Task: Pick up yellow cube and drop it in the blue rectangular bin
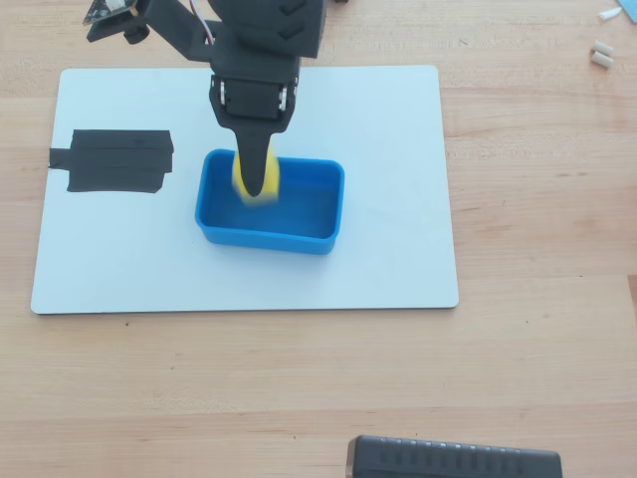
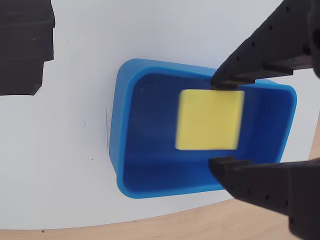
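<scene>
Yellow cube (image 2: 210,120) sits blurred between claw (image 2: 223,123) fingertips over blue bin (image 2: 120,150).

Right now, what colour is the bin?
Bright blue bin, clearest in the wrist view.

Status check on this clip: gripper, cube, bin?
Gripper open above the blue bin. Yellow cube blurred between the jaws, over the bin's interior. Nothing blocking the bin.

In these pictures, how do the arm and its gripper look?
The arm is matt black plastic with blocky, angular housings. Thin white and red cables show near its top in the overhead view. The gripper has two black fingers that taper to small stepped tips. No markings are visible.
</scene>
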You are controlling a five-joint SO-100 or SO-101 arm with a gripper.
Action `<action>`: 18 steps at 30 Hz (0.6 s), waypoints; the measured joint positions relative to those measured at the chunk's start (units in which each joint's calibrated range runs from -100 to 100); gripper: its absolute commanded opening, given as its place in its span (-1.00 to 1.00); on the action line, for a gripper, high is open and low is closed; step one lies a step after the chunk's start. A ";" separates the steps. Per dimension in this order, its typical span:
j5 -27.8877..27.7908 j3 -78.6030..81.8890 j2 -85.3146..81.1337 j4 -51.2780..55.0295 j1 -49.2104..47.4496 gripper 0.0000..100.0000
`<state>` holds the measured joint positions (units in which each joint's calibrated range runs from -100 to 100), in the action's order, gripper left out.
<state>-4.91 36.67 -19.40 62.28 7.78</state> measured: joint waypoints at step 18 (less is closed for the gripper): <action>-0.15 20.04 -30.00 -0.35 -2.07 -0.94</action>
<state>-5.05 56.71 -49.40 61.93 5.72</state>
